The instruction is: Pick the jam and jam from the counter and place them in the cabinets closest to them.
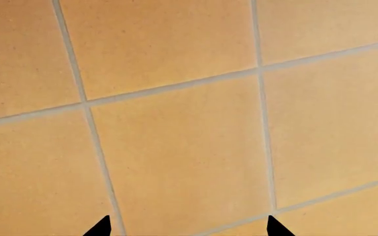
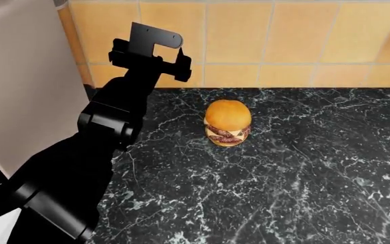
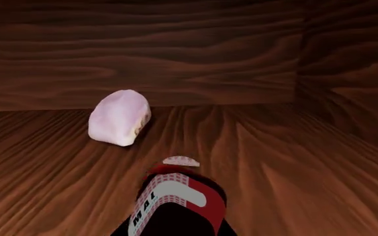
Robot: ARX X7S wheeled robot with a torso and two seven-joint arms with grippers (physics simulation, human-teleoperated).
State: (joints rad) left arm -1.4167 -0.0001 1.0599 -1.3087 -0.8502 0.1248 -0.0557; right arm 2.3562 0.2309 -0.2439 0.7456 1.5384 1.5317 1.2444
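Note:
One jam [image 3: 175, 196] shows in the right wrist view, a dark red jar with a white label and a pale lid [image 3: 181, 161], lying tilted low over a wooden cabinet floor [image 3: 294, 187]. My right gripper [image 3: 173, 232] is shut on it, with only dark finger edges visible beside the jar. No second jam is in view. In the head view my left gripper [image 2: 151, 48] is raised in front of the orange tile wall above the black veined counter [image 2: 303, 168]. Its fingertips [image 1: 100, 227] stand wide apart, open and empty.
A burger [image 2: 227, 122] sits on the counter near the back wall. A pale panel [image 2: 19, 86] rises at the counter's left end. Inside the cabinet a pinkish-white lump [image 3: 118, 118] lies ahead of the jar, near the wooden back wall [image 3: 175, 54].

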